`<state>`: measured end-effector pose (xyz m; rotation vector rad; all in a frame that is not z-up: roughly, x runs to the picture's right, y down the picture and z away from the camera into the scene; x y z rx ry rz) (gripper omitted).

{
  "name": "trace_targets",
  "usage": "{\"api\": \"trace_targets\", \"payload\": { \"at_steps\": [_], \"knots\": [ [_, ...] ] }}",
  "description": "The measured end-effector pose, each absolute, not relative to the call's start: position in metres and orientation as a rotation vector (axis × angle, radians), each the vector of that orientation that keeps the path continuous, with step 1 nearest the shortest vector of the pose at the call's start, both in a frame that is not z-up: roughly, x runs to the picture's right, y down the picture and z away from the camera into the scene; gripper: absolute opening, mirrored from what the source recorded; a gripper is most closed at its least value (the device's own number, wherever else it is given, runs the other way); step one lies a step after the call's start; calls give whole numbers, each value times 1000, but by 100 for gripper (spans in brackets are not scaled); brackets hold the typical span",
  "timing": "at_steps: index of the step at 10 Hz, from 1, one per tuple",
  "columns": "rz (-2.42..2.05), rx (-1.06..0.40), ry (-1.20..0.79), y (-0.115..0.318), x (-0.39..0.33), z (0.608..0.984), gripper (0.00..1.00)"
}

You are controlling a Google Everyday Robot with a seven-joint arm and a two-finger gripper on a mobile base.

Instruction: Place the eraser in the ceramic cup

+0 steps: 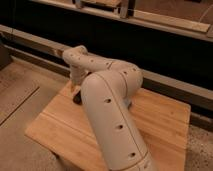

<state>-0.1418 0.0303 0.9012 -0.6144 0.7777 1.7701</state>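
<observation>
Mostly filling the view is a thick, cream-coloured robot arm (pixel 111 117), dotted with small dark holes. It rises from the bottom edge, bends at a rounded elbow near the middle, then reaches back and to the left along a thinner link. At the far end that link turns straight down towards a light wooden tabletop (pixel 165 122) made of joined planks.

The gripper (pixel 75 92) sits at the foot of the downward link, low over the far left edge of the tabletop. Only a small part of it shows beside the bulk of the arm. Whether its jaws are spread, pressed together or pinching something cannot be told from this view.

Just below the gripper a small dark shape (pixel 78 99) rests on the wood, partly hidden by the arm. It is the eraser. The ceramic cup cannot be made out; the arm covers the middle of the tabletop, and anything lying behind it is hidden.

Bare wood shows on the near left corner and along the right side. A speckled grey floor (pixel 20 97) lies to the right of the tabletop. Behind it runs a dark wall (pixel 150 50) with a pale ledge (pixel 165 22) along its top.
</observation>
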Motion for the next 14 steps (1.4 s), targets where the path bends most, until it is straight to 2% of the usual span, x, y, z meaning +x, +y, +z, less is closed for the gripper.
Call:
{"api": "trace_targets", "payload": {
  "at_steps": [1,6,7,10,14],
  "knots": [
    [1786,-607,792,32,-135,905,57],
    [1791,-578,761,22,-133,908,7],
    [1784,-564,743,16,-135,906,2],
    [1769,-502,634,-25,-148,880,0],
    [1829,-382,481,-96,-126,816,0]
  ]
}}
